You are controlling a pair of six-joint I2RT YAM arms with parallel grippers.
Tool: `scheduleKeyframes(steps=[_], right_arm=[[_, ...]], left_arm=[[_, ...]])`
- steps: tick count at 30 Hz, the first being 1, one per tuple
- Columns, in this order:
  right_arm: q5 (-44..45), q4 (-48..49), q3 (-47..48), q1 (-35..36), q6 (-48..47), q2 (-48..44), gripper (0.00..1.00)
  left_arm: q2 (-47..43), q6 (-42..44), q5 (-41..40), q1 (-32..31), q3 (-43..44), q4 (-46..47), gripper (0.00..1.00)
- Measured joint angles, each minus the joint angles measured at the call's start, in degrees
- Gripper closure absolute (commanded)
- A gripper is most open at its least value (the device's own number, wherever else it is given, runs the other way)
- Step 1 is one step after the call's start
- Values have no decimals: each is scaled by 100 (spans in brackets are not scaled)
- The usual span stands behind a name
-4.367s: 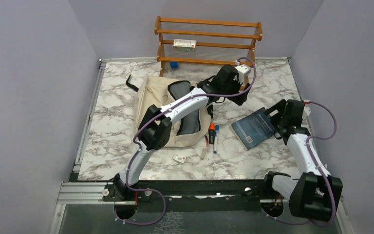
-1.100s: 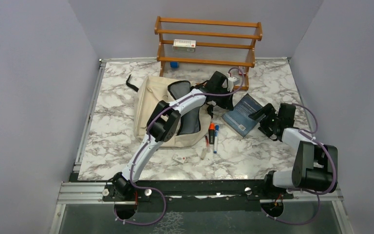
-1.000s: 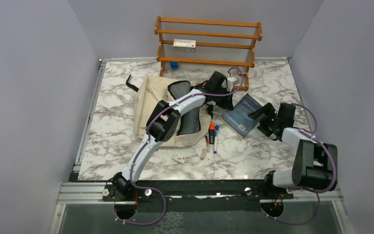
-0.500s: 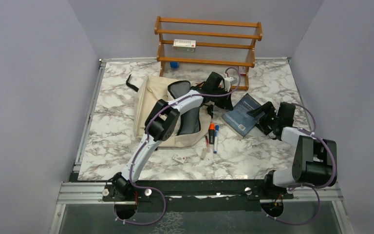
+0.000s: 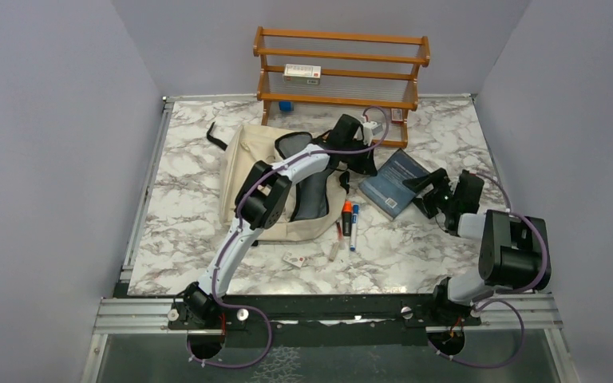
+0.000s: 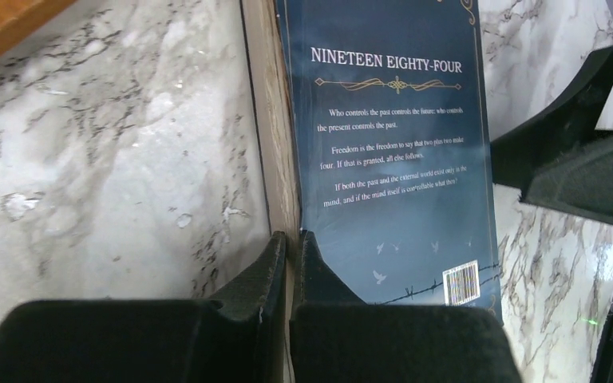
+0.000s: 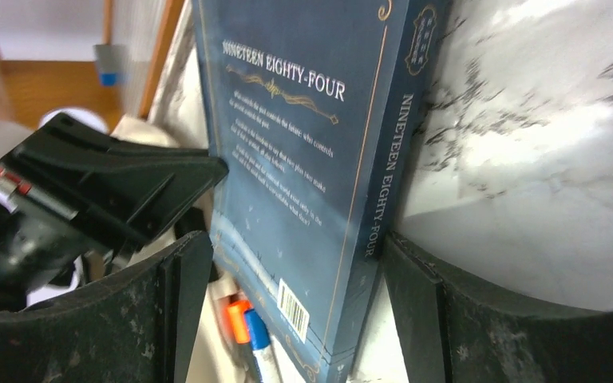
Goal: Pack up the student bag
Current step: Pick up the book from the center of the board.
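Observation:
The student bag, cream with a dark open lining, lies flat at the middle left with my left arm stretched over it. A dark blue book titled Nineteen Eighty-Four rests to its right, back cover up. My left gripper is shut, and in the left wrist view its tips meet at the book's page edge, with nothing seen between them. My right gripper is open and straddles the book's near end, one finger close beside the spine and the other over the back cover.
An orange marker, a blue marker and a pen lie in front of the bag, next to a small white card. A wooden shelf at the back holds a flat box.
The book has slid left and back toward the bag with my right gripper around it. My left gripper has drawn back left a little and closed.

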Motion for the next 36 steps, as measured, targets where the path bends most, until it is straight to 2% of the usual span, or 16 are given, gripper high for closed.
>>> scheduleKeyframes(steps=[5, 10, 18, 26, 31, 36], right_arm=[[-839, 1574, -549, -22, 358, 472, 30], [-1421, 2426, -769, -20, 551, 844, 31], [-1506, 2664, -848, -2, 778, 907, 33], [-988, 2302, -776, 33, 1340, 807, 34], [-505, 2092, -776, 66, 1438, 472, 46], [-601, 2892, -848, 42, 1541, 708, 52]], left_arm=[[17, 28, -2, 98, 52, -52, 100], [44, 79, 2, 127, 116, -101, 100], [46, 184, 7, 72, 131, -125, 100], [46, 214, 15, 63, 133, -125, 100], [46, 245, 13, 39, 133, -118, 100], [46, 267, -4, 17, 138, -118, 100]])
